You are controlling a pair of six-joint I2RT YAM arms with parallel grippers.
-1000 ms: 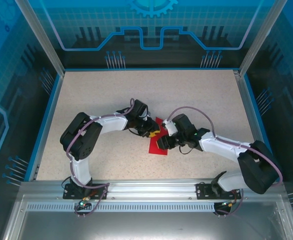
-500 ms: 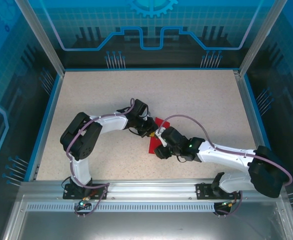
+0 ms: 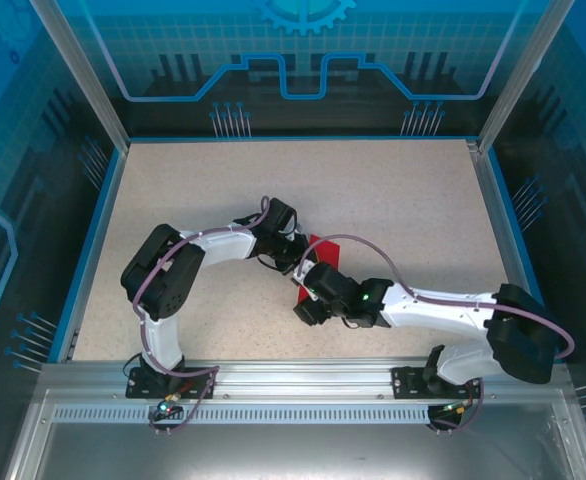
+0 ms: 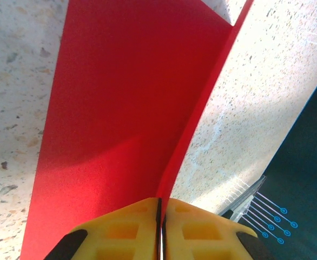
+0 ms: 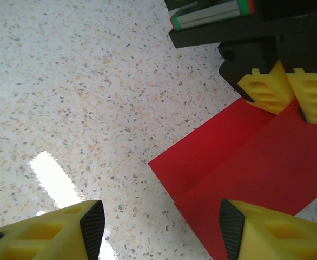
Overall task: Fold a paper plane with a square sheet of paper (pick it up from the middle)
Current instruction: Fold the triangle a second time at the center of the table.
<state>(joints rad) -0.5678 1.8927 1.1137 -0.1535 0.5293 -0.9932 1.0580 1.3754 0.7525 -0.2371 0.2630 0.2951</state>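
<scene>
The square sheet of paper (image 3: 322, 245) is bright red and lies mid-table, partly under both wrists. In the left wrist view the sheet (image 4: 120, 108) rises into an upright fold, and my left gripper (image 4: 159, 208) is shut on that fold's edge. My left gripper (image 3: 298, 258) sits at the sheet's left side. In the right wrist view the sheet (image 5: 245, 157) shows a crease line and a near corner on the table, with my left gripper (image 5: 288, 100) pinching its far edge. My right gripper (image 5: 161, 225) is open, one finger over bare table and one over the red paper. It hovers at the sheet's near corner (image 3: 308, 306).
The speckled beige table (image 3: 193, 200) is bordered by a blue rim (image 3: 93, 240) and dark blue enclosure walls. An aluminium rail (image 3: 303, 378) runs along the near edge by the arm bases. The two wrists are close together over the sheet.
My right gripper has swung left and nearer, from over the sheet to its near corner, and has opened wider. My left gripper has closed tighter on the fold and stayed in place.
</scene>
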